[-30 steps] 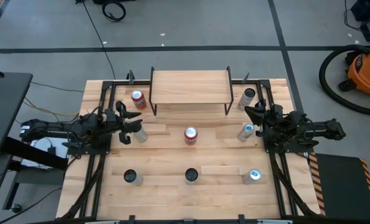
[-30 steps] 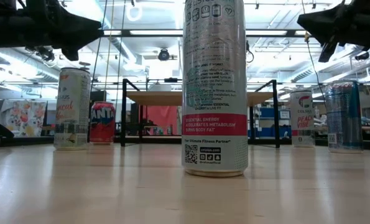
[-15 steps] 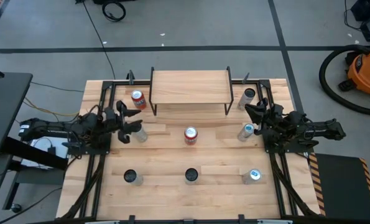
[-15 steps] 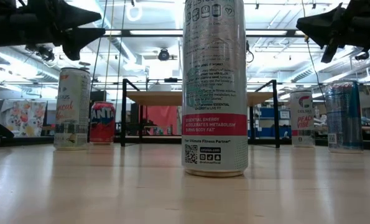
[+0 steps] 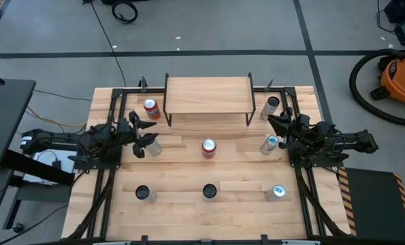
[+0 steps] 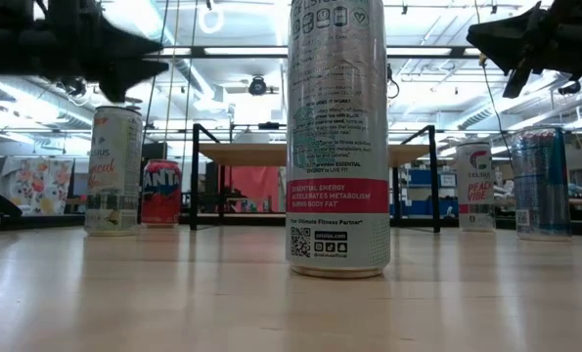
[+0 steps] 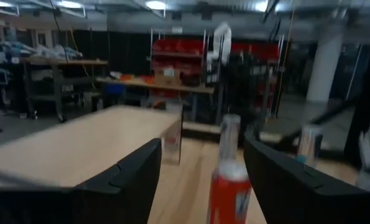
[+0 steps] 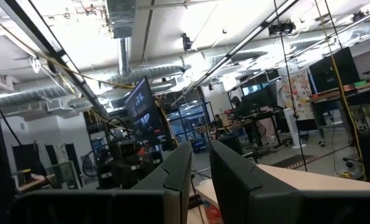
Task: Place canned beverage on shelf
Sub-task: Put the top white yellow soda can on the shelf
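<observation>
The shelf [image 5: 207, 95] stands at the table's far middle on thin black legs, its top bare. Several cans stand upright on the table. A red can [image 5: 151, 109] is by the shelf's left legs and a red-topped can [image 5: 208, 148] is at the centre. My left gripper [image 5: 142, 131] hovers open at the table's left side, above a pale can [image 5: 152, 145]. The left wrist view shows the red-topped can [image 7: 228, 183] farther off between its fingers. My right gripper [image 5: 274, 122] hovers at the right side, fingers nearly together, holding nothing.
Two cans [image 5: 271, 106] [image 5: 270, 143] stand near my right gripper. Three more [image 5: 143, 194] [image 5: 209, 192] [image 5: 278, 192] line the near side; the middle one fills the low view [image 6: 337, 147]. Black frame rails [image 5: 114, 109] run along both table sides.
My left gripper's fingers have spread a little wider while it has stayed in place above the pale can. No can has moved.
</observation>
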Controlling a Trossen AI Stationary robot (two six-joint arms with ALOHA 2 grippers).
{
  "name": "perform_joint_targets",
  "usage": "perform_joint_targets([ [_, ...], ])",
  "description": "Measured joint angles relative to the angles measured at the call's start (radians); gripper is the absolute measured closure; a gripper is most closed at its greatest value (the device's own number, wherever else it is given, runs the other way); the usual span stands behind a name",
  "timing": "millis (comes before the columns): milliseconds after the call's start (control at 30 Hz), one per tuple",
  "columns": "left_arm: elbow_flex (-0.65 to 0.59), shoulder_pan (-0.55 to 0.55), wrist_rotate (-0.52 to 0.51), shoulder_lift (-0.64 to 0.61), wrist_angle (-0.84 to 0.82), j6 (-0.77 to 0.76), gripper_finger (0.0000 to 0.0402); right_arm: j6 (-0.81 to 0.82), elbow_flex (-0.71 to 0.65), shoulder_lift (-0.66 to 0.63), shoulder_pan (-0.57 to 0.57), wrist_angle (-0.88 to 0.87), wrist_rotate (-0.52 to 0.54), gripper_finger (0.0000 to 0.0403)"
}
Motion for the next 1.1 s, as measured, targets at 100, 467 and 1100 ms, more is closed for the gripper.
perform_joint_targets([
  [100, 0.068, -0.001, 0.007, 0.007, -0.028, 0.017, 0.0153, 0.000, 0.000, 0.000, 0.000, -0.006, 0.003, 0.0329],
  [467, 0.143, -0.001, 0.015, 0.033, -0.177, 0.052, 0.0125, 0.000, 0.000, 0.000, 0.000, -0.022, 0.007, 0.0299],
  [1100, 0.143, -0.001, 0.012, 0.029, -0.395, -0.090, 0.0129, -0.016, 0.000, 0.000, 0.000, -0.054, 0.033, 0.0296],
])
